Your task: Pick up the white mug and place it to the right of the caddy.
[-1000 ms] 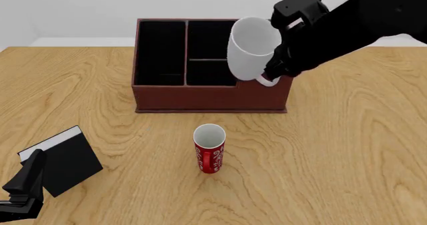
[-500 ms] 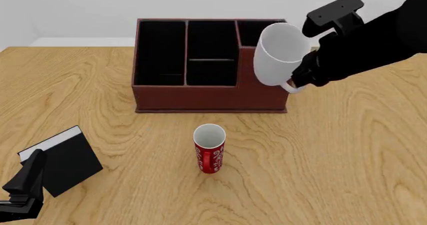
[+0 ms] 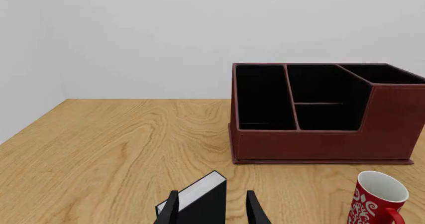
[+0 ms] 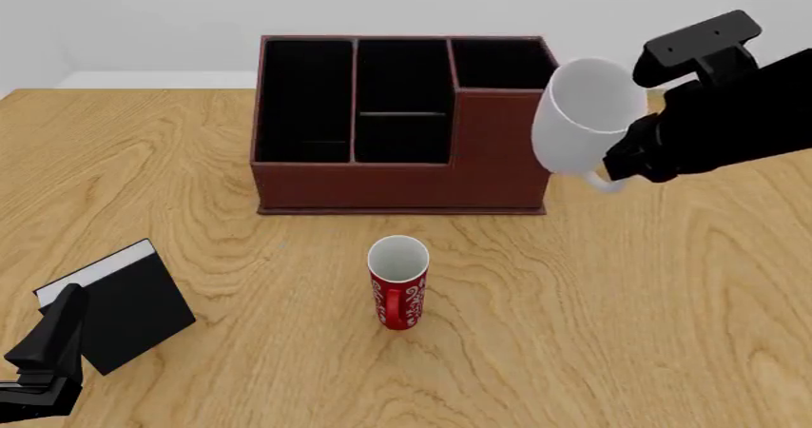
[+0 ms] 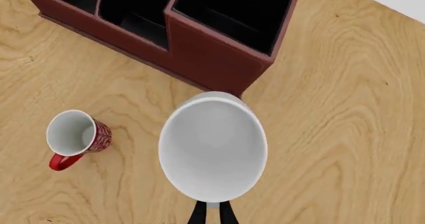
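The white mug (image 4: 581, 116) hangs tilted in the air, just off the right end of the caddy (image 4: 394, 183). My right gripper (image 4: 619, 168) is shut on its handle. In the right wrist view the mug (image 5: 212, 144) shows its open mouth, with the thin fingers (image 5: 199, 214) below it and the caddy's corner (image 5: 216, 57) beyond. The caddy is a dark reddish-brown box with black compartments, also seen in the left wrist view (image 3: 319, 144). My left gripper (image 4: 48, 352) is open and empty at the near left.
A red mug with white lettering (image 4: 398, 285) stands upright in front of the caddy; it also shows in the wrist views (image 3: 375, 199) (image 5: 73, 137). A black book with a white edge (image 4: 121, 304) lies by the left gripper (image 3: 212, 211).
My right arm has carried the white mug to the right, from over the caddy's compartments to past its right end, and slightly lower. The left arm has not moved.
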